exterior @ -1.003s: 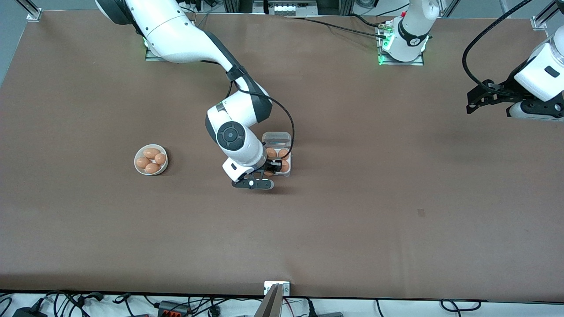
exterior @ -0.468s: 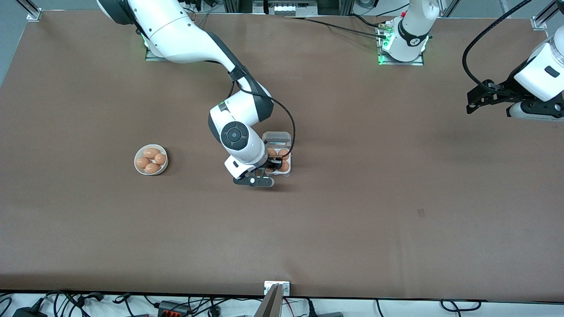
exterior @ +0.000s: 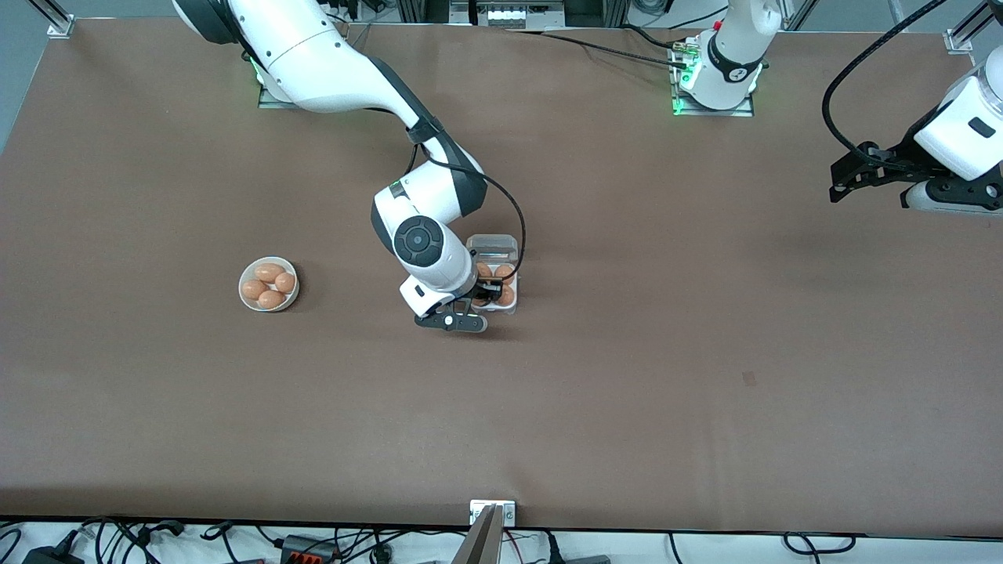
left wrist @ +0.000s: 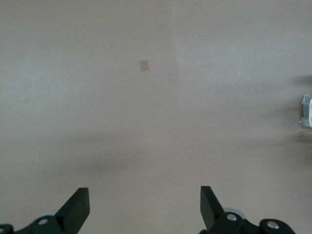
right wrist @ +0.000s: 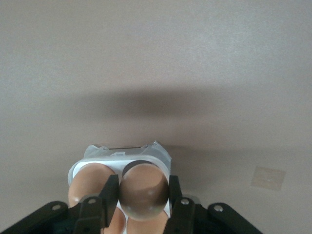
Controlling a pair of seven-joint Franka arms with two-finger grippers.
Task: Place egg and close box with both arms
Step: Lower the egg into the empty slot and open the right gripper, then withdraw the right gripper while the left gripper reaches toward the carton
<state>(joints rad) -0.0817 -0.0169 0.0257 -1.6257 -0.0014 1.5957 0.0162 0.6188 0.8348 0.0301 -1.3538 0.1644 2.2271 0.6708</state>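
desk (exterior: 705,439): brown | on it: box (exterior: 495,249) mid-desk, lid open | white bowl (exterior: 268,284) of eggs toward right arm's end

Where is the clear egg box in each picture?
Front view: the box is mid-table, under the right gripper.
Left wrist view: only a pale corner at the edge, probably the box.
Right wrist view: the box under the held egg.
Shared landmark: the brown table.

Brown eggs (exterior: 269,285), clear box (exterior: 495,276), white bowl (exterior: 244,299), brown table (exterior: 627,352)
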